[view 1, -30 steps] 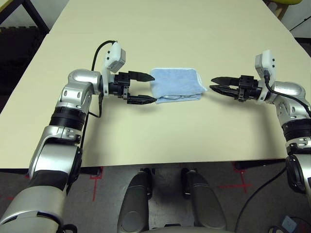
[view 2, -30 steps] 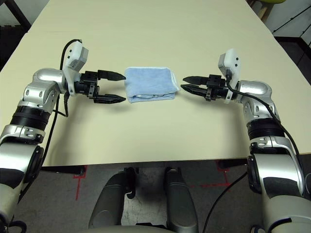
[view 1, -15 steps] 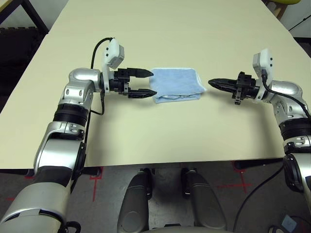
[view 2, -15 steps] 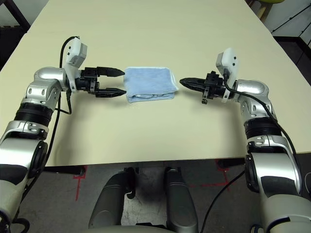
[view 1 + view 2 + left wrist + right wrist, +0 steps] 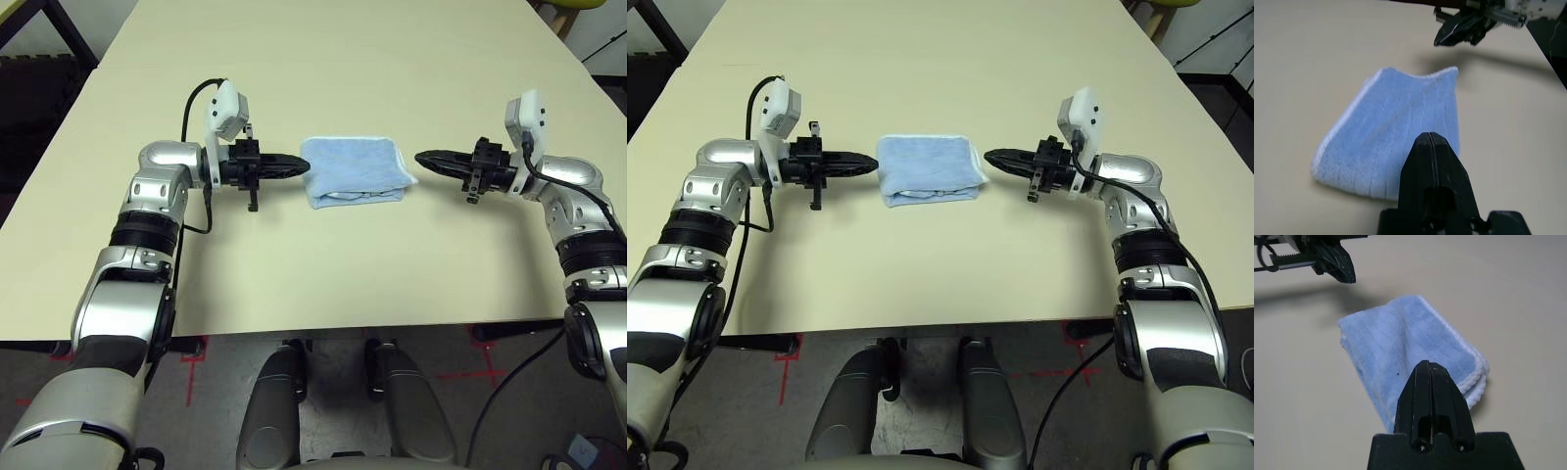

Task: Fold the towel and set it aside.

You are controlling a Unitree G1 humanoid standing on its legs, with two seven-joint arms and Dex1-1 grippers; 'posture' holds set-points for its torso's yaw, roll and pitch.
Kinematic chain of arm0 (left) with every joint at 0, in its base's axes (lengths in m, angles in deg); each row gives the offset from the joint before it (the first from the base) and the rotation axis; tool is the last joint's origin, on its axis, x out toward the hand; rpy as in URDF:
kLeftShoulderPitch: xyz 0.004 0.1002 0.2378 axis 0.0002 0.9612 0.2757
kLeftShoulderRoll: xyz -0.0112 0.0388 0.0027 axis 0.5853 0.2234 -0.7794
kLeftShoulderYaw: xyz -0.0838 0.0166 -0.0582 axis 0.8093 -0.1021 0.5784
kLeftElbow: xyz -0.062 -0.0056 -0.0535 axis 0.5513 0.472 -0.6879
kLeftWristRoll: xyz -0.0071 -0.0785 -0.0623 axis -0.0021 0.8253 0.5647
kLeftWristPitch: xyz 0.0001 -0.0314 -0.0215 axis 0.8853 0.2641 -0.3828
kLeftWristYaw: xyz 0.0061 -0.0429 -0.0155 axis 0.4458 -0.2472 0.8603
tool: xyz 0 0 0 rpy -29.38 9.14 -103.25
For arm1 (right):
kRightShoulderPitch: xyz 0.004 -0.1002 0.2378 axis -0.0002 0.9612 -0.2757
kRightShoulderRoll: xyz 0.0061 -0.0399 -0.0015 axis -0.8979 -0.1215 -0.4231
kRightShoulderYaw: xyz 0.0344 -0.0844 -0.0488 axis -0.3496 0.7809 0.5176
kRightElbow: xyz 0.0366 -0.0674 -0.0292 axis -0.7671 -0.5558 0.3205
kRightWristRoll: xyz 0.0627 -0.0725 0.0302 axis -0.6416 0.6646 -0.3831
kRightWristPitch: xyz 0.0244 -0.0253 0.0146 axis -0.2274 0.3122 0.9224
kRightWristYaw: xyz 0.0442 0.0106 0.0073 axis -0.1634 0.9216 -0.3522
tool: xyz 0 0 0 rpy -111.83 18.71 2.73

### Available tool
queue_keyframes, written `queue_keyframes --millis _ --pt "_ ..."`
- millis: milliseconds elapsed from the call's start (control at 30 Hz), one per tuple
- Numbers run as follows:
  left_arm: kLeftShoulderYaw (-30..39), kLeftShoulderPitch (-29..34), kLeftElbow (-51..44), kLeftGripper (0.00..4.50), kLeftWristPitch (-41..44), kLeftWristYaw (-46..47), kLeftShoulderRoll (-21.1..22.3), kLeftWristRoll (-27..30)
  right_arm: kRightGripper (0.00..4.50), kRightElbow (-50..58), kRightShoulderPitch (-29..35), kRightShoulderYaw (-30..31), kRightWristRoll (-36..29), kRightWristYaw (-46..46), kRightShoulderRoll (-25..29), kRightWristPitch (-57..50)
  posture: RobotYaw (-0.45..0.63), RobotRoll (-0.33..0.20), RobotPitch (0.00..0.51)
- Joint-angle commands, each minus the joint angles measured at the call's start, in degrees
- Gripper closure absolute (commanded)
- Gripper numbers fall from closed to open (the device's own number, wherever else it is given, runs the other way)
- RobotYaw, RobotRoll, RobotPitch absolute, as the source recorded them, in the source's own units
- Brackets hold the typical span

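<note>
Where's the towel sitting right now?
The towel lies folded on the table, in the head views near its middle, directly between the left gripper and the right gripper, whose shut tips point at its two ends.

Hidden and cut-off parts

In the left wrist view the left end effector (image 5: 1433,147) covers the near edge of the towel (image 5: 1391,142), and the right end effector (image 5: 1449,34) is cut off by the picture's edge. In the right wrist view the right end effector (image 5: 1430,382) hides part of the towel's near side. The tabletop (image 5: 323,59) runs out of frame. A small dark speck on the towel is too small to make out.
</note>
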Motion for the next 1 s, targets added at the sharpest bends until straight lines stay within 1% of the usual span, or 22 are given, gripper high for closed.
queue_keyframes --millis 33,233,367,500,633,733,867,1000 --pt "-0.5 -1.9 1.9 4.49 0.5 2.0 -2.6 -1.6 4.5 -2.9 -1.4 0.7 1.5 -1.2 -1.7 1.5 0.0 0.0 0.206" --pt "-2.1 -3.4 6.8 4.49 -1.5 3.3 -8.4 -4.0 4.5 -9.6 -2.8 1.7 4.9 -4.6 -6.6 4.3 0.0 0.0 0.206" --pt "-3.5 -2.5 11.0 4.49 -3.8 3.8 -9.7 -7.1 4.5 -14.2 -2.5 2.1 7.1 -7.2 -8.7 6.2 0.0 0.0 0.205" --pt "-4.2 -1.1 13.7 4.49 -5.6 3.9 -8.5 -9.4 4.5 -17.7 -1.4 2.6 9.0 -9.9 -9.3 7.6 -0.01 0.0 0.207" --pt "-4.5 0.7 15.0 4.49 -7.4 4.4 -4.8 -11.9 4.5 -18.6 -0.6 2.3 9.2 -11.2 -8.7 7.7 0.0 0.0 0.208" --pt "-4.2 0.9 15.6 4.49 -8.1 5.2 -3.4 -12.6 4.5 -18.4 -0.4 2.5 9.3 -11.1 -8.3 8.0 0.0 0.0 0.204" --pt "-3.2 -0.2 16.2 4.49 -8.4 6.2 -2.7 -12.4 4.5 -17.9 -0.9 2.2 8.9 -10.5 -7.5 8.3 0.0 0.0 0.203" --pt "-0.6 -2.3 14.9 4.49 -7.0 4.6 -3.5 -9.5 4.5 -16.3 -2.3 0.1 6.3 -9.3 -7.2 7.3 0.0 0.0 0.199"
